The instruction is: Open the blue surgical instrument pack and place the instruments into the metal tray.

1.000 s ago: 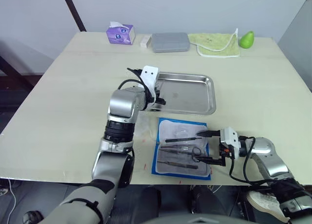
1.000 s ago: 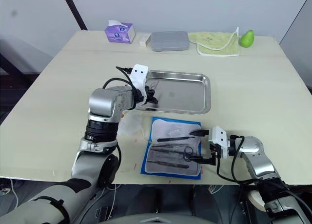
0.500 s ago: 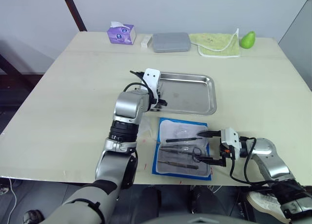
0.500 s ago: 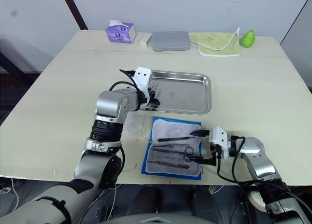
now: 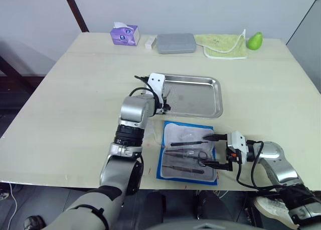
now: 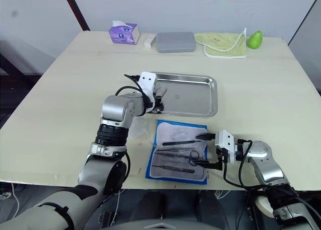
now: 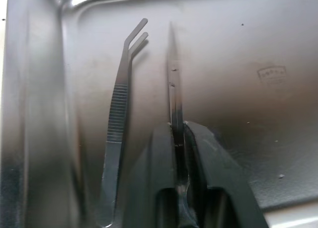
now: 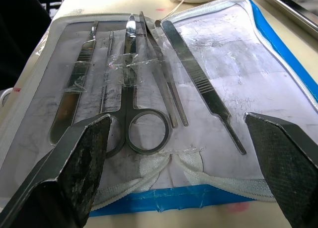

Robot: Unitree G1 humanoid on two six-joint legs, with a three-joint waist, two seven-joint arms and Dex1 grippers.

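Observation:
The blue surgical instrument pack [image 5: 186, 125] lies open on the table in front of the metal tray [image 5: 219, 97], its pale lining up. Several instruments rest in it, among them scissors [image 8: 134, 105] and a flat handle [image 8: 201, 81]. My right gripper [image 5: 207, 151] is open at the pack's right edge, one finger [image 8: 74, 171] on each side of the instruments, holding nothing. My left gripper [image 7: 177, 129] hangs over the tray's left end, shut on a thin straight instrument [image 7: 172, 69]. Beside it, bent tweezers [image 7: 119, 128] lie in the tray.
Along the far edge stand a purple tissue box [image 5: 124, 34], a small white item [image 5: 150, 42], a grey case [image 5: 175, 43], a green cloth [image 5: 220, 44] and a green pear-shaped object [image 5: 254, 40]. A crumpled clear wrapper [image 5: 149, 134] lies left of the pack.
My left arm has shifted slightly to the right over the tray's left end. The right gripper and the pack have stayed put.

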